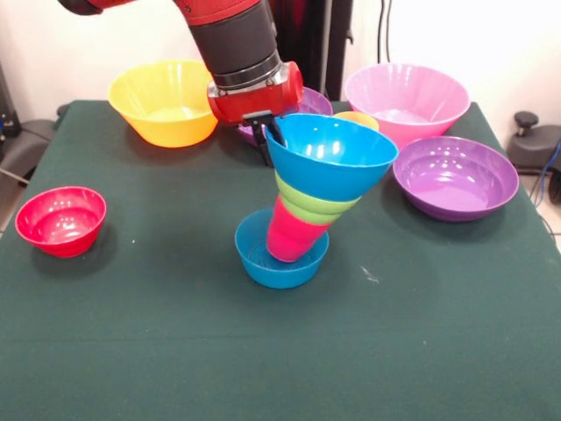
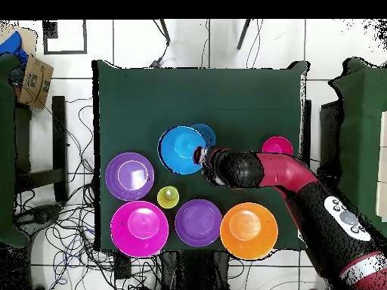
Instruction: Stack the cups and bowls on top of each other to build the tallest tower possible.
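The tower leans to the right near the table's middle. Its base is a small blue bowl (image 1: 282, 259) (image 2: 205, 134). A tilted red cup (image 1: 292, 235) stands in it, with a lime green bowl (image 1: 314, 202) and a medium blue bowl (image 1: 331, 153) (image 2: 181, 149) above. My gripper (image 1: 267, 133) (image 2: 202, 157) is at the far-left rim of the medium blue bowl, and its black fingers (image 1: 263, 145) are shut on that rim. The yellow cup (image 1: 355, 117) (image 2: 168, 197) stands behind the tower, partly hidden.
On the green table (image 1: 131, 351) a large yellow bowl (image 1: 166, 101) (image 2: 249, 229) and a large pink bowl (image 1: 406, 98) (image 2: 139, 228) stand at the back. One purple bowl (image 1: 454, 175) (image 2: 129, 176) is right, another (image 1: 313, 101) (image 2: 198, 223) behind the gripper. A small red bowl (image 1: 61, 219) (image 2: 277, 146) sits left.
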